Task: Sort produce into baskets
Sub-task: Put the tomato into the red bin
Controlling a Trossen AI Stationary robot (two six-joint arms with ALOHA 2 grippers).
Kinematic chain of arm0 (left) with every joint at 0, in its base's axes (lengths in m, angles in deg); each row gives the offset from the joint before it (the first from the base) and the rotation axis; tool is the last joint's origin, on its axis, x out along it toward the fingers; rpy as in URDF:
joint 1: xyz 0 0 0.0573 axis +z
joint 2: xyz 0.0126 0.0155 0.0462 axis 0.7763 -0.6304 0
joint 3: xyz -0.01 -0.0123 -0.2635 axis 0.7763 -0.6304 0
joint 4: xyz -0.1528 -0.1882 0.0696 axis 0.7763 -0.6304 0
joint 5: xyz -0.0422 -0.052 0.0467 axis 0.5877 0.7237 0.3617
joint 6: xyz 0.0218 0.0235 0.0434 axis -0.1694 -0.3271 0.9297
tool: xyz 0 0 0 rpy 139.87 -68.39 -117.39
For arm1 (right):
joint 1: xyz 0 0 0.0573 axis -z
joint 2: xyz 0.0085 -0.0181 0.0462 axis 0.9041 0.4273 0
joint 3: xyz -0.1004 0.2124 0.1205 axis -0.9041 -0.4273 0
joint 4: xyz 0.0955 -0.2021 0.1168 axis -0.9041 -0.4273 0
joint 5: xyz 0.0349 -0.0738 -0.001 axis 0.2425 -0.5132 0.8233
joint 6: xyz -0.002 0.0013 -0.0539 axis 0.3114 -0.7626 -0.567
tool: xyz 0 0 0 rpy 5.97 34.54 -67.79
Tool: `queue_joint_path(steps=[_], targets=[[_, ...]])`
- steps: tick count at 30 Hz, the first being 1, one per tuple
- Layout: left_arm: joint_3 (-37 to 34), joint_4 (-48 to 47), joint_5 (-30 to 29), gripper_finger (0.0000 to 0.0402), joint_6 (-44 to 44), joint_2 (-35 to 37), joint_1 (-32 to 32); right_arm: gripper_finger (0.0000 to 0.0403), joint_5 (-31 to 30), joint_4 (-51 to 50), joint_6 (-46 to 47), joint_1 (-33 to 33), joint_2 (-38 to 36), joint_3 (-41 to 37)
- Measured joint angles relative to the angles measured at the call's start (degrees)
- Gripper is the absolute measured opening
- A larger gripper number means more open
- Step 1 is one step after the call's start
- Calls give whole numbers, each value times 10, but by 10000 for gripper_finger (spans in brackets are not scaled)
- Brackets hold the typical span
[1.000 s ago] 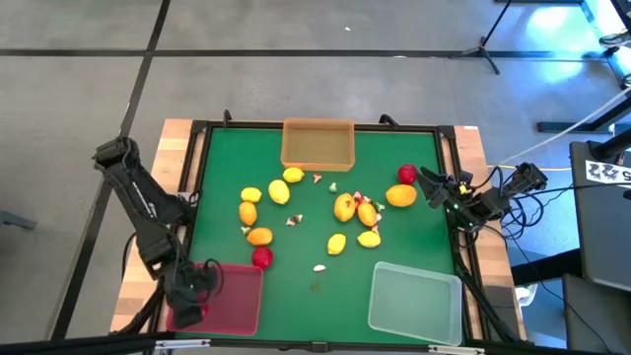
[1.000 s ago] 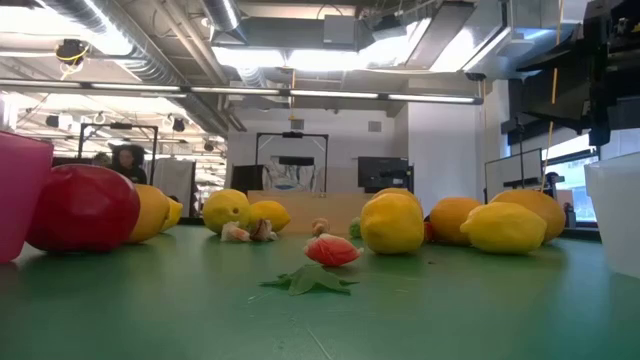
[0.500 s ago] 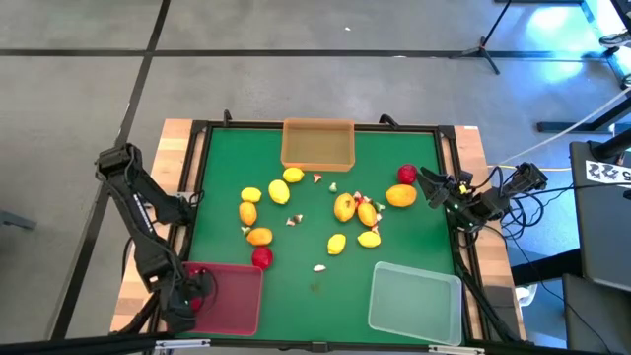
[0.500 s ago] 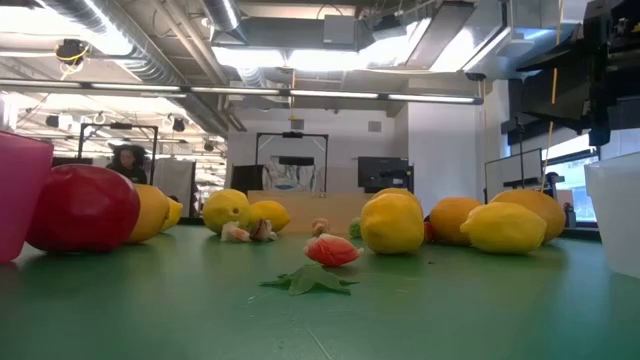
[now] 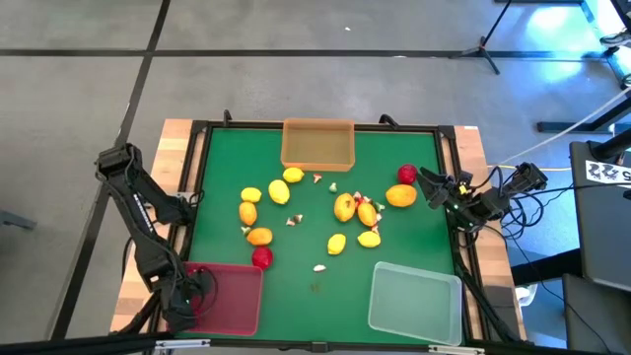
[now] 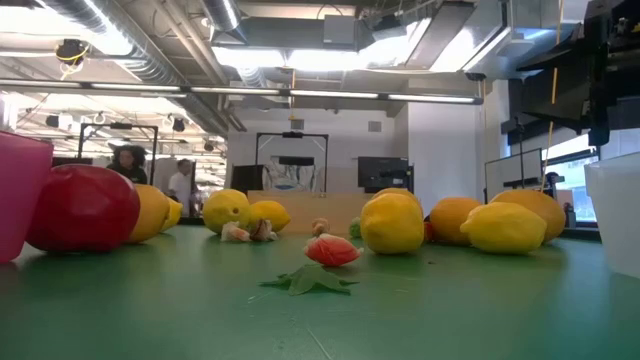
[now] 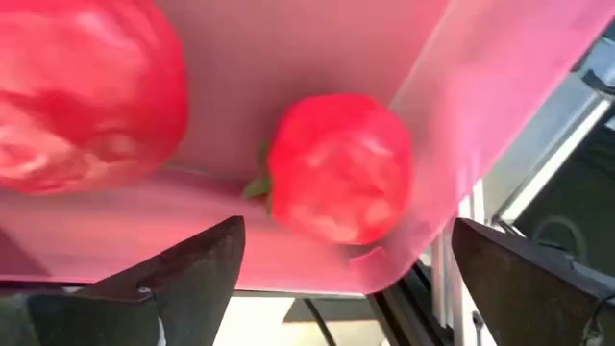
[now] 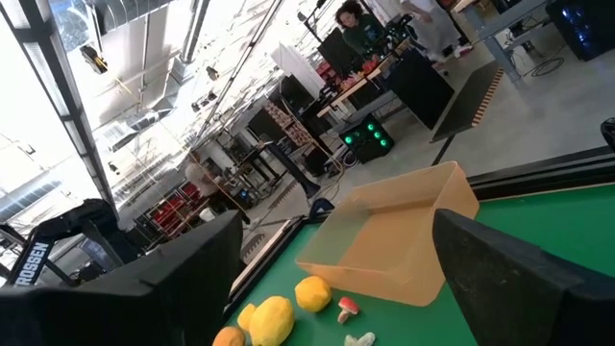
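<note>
High view: the green table top [image 5: 315, 286] carries three shallow trays. A translucent red plastic basket [image 5: 235, 301] sits at the near left corner, a translucent orange-tan basket [image 5: 317, 144] at the far edge in the middle, and a clear whitish basket [image 5: 414, 301] at the near right. Scattered between them lie yellow and orange oval toy fruits, among them an orange oval fruit [image 5: 400, 195] just beside a red round fruit [image 5: 406, 175] toward the right edge, and a second red round fruit [image 5: 261, 257] just beside the red basket's far corner. The left gripper [image 5: 183, 299] hangs over the red basket's outer end. The right gripper [image 5: 430, 185] waits at the right edge, close to the orange oval fruit.

Low view: a big red fruit [image 6: 82, 207] stands beside the pink tray wall [image 6: 20, 195], with yellow fruits [image 6: 392, 222] behind and a small red bit behind a green leaf [image 6: 328, 252] in the middle. People [image 6: 128, 160] show far off in the room.

Left wrist view: the left gripper's dark fingers [image 7: 187, 269] stand wide apart, holding nothing, above the red basket's floor, where a red strawberry-like toy [image 7: 338, 168] and another red fruit [image 7: 86, 91] lie.

Right wrist view: the right gripper's fingers [image 8: 524, 269] are spread apart and empty, facing the orange-tan basket and a few yellow pieces [image 8: 272, 317].
</note>
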Motion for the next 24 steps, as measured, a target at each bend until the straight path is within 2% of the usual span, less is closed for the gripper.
queue_joint_path(steps=[3, 5, 11, 18, 21, 24], targets=[[0, 14, -9, 363, -6, 9, 10, 337, 0, 0, 0, 0, 0, 0], [0, 18, -40, 363, -20, 29, 22, 337, 0, 1, 0, 0, 0, 0], [1, -14, -189, 363, -36, 134, 62, 337, 0, 2, 0, 0, 0, 0], [1, -93, -339, 356, 31, 252, 159, 337, 1, 2, 0, 0, 0, 0], [1, -99, -362, 356, 74, 271, 219, 337, 1, 2, 0, 0, 0, 0], [1, -98, -345, 355, 136, 263, 280, 337, 5, -1, 0, 0, 0, 0]])
